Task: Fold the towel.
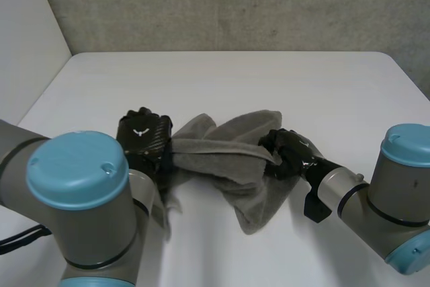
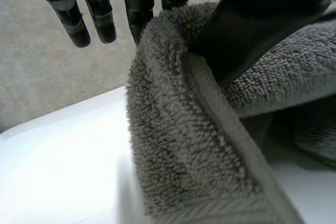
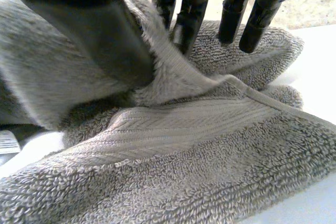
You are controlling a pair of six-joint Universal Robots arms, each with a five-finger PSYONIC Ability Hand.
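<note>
Looking at it from behind the arms: towel (image 1: 222, 159) is bunched mid-table (image 1: 235, 78), slung between the two hands, part raised, the rest lying crumpled on the surface.

Left hand (image 1: 143, 136) is on the towel's left end. Thumb (image 2: 247, 30) presses the hem (image 2: 210, 103) against a finger behind it, so it's a pinch. The outer fingers (image 2: 73, 24) hang straight, clear of the cloth.

Right hand (image 1: 290, 154) is on the right end. Same deal: the thumb clamps a ridge of hem against the fingers (image 3: 189, 17). Two fingers rest beyond the fold, not gripping.

No fold made yet, as I read it. It looks like a grasp before spreading.

Risks:
- Both grips are thin thumb-to-finger pinches on thick terry. Pull the hands apart too hard and the hem could slip out of one side.
- Can't tell whether either hand has a true corner. If one is mid-edge, the towel would hang skewed and any fold would come out crooked.
- The slack middle is doubled over itself. Lifting without stretching first could trap that wrinkle in the fold.
- The hanging tail below the right hand may drag on the table and twist.
</note>
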